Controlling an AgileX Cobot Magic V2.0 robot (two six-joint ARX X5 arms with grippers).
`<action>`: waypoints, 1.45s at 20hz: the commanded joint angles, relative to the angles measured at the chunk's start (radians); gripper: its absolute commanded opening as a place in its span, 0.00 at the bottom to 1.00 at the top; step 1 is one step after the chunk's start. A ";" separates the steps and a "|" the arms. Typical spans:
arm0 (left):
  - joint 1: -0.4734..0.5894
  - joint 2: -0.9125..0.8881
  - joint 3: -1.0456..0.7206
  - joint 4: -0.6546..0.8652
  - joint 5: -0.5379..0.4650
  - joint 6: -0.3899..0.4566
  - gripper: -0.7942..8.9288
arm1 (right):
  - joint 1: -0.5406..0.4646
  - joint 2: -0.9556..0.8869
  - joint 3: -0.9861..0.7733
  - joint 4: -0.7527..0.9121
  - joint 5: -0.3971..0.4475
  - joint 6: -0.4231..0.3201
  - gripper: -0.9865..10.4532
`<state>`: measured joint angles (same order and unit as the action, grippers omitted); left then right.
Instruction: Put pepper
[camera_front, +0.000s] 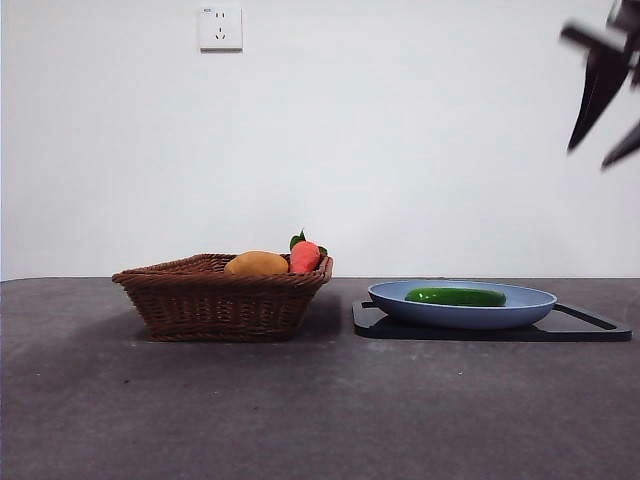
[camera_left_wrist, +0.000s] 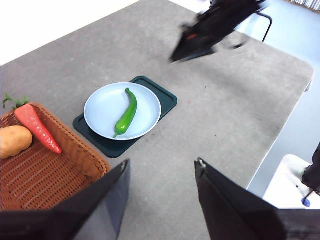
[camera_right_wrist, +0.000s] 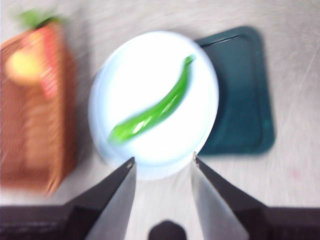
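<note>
The pepper (camera_left_wrist: 126, 114) lay curved across the middle of the blue plate (camera_left_wrist: 100, 107), free of either gripper. The plate sat on a dark green tray (camera_left_wrist: 162, 97), just beside a wicker basket (camera_front: 215, 300) holding a red-orange carrot-like piece (camera_left_wrist: 37, 127) and a yellow-orange fruit (camera_left_wrist: 14, 141).

The right gripper (camera_right_wrist: 162, 162) hung high above the plate's edge, blurred, jaws apart and empty. The left gripper (camera_left_wrist: 162, 170) waited well off to the side, also partly open with nothing between its jaws.

Judging by this, the pepper looked already placed on the plate, or else awaiting a pick; the frames cannot settle which. A grasp would call for a descent square across its slim middle.

The table (camera_front: 320, 420) was dull grey, the wall white with one socket (camera_front: 220, 27).
</note>
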<state>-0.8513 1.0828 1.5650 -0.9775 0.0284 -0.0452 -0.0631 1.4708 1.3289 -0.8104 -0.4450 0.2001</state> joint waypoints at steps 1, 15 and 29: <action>-0.011 0.010 0.020 0.003 -0.003 0.016 0.32 | 0.023 -0.129 0.020 -0.104 -0.001 -0.095 0.26; -0.011 0.010 0.020 -0.048 -0.003 0.019 0.10 | 0.144 -0.588 0.020 -0.523 -0.002 -0.240 0.09; -0.011 0.010 0.020 -0.018 -0.002 0.019 0.09 | 0.144 -0.586 0.020 -0.502 0.002 -0.190 0.10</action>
<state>-0.8513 1.0843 1.5650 -1.0088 0.0284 -0.0341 0.0788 0.8795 1.3296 -1.3205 -0.4442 0.0040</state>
